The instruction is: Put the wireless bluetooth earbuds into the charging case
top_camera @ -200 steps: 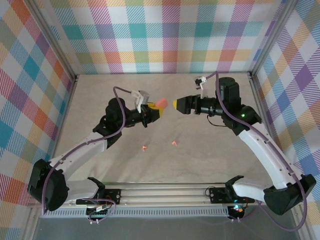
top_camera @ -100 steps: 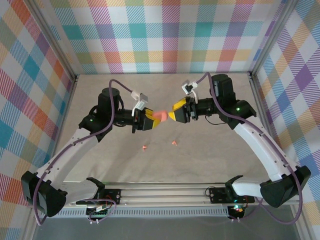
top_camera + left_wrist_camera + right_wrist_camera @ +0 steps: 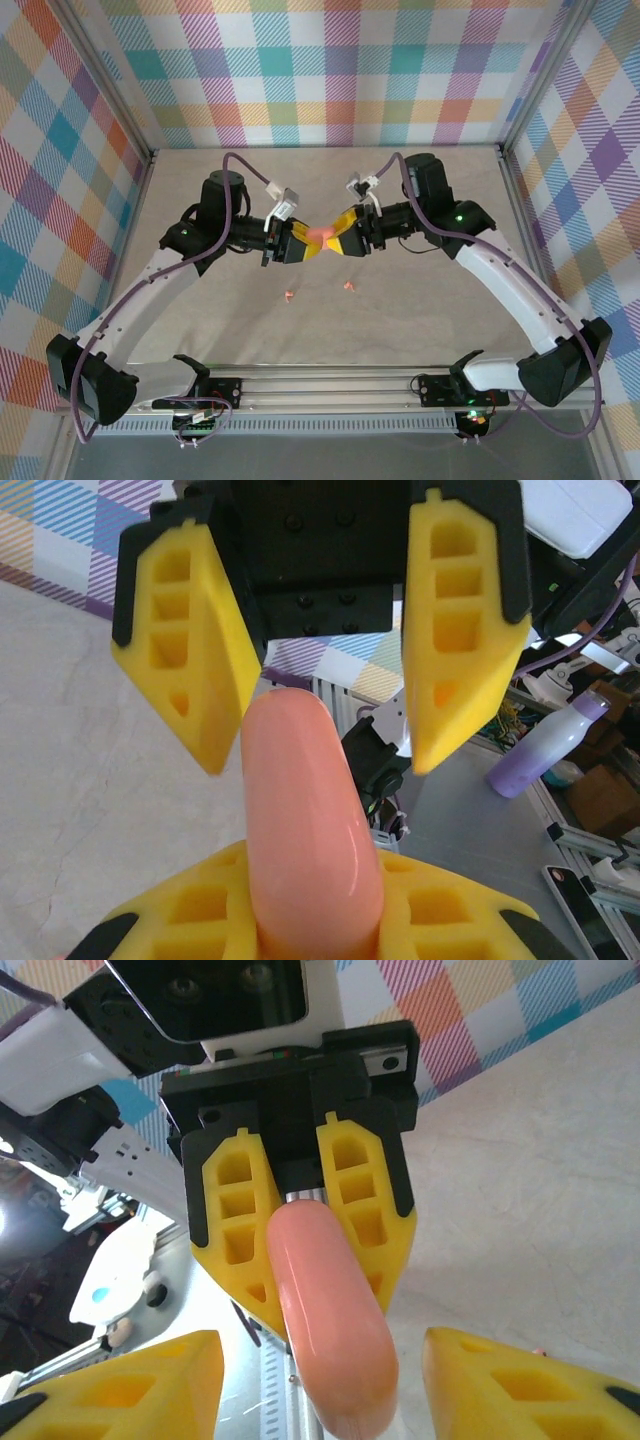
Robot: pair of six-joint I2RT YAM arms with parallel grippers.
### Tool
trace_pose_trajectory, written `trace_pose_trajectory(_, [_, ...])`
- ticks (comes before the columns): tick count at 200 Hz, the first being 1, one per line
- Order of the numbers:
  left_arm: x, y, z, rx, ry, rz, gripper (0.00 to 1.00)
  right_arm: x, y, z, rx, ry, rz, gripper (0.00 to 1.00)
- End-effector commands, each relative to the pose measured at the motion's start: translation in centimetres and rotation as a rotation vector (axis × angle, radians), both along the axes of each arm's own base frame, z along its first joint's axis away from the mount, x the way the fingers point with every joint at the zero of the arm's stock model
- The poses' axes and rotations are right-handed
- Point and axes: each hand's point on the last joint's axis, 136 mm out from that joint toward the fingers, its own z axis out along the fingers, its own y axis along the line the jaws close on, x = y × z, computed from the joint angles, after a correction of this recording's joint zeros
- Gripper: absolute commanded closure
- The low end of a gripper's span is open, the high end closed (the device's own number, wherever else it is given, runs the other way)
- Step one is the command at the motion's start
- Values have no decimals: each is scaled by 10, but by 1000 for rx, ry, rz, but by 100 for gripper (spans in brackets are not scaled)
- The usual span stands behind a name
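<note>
A salmon-pink pebble-shaped charging case (image 3: 320, 233) hangs above the middle of the table, lid closed. My left gripper (image 3: 308, 243) is shut on one end of it, and the left wrist view has the case (image 3: 305, 820) rising from between my yellow fingers (image 3: 440, 910). My right gripper (image 3: 338, 242) faces it from the right, open. In the right wrist view its jaws stand on both sides of the case's free end (image 3: 335, 1330), with a gap on each side. Two tiny pink earbuds (image 3: 288, 295) (image 3: 348, 286) lie on the table below.
Checked walls (image 3: 330, 70) close off the back and both sides of the beige table (image 3: 420, 330). A metal rail (image 3: 330, 385) with both arm bases runs along the near edge.
My right gripper has moved left up to the case and its jaws have narrowed round the free end. My left gripper has brought the case a little toward the middle, still shut on it.
</note>
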Motion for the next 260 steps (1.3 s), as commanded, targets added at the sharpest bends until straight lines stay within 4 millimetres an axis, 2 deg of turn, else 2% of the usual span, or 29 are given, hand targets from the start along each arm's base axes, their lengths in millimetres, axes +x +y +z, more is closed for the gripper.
trace_pose_trajectory(1, [-2,2,14,-21,3,-24,92,-8,5,8,29,-1,72,53])
trace_pose_trajectory(18, [-2,2,14,-18,6,-19,92,-5,8,7,20,11,70,63])
trace_pose_trajectory(60, [1,4,12,-9,-11,13,88,-6,11,7,37,31,99,79])
trace_pose_trajectory(73, [4,5,12,-3,-18,37,76,-6,11,9,50,31,96,84])
trace_pose_trajectory(94, [17,11,13,1,-30,130,44,0,11,11,73,12,44,87])
trace_pose_trajectory(109, [31,20,20,-45,-49,232,34,5,9,13,100,-16,-10,88])
trace_pose_trajectory(138, [45,38,36,-167,-11,339,34,16,6,14,133,-28,-103,88])
trace_pose_trajectory(181, [37,40,55,-329,44,329,37,23,6,21,174,-10,-147,88])
trace_pose_trajectory(224, [20,18,43,-294,62,247,38,24,10,23,186,9,-128,88])
trace_pose_trajectory(260, [18,11,41,-282,59,225,46,22,11,23,187,20,-110,88])
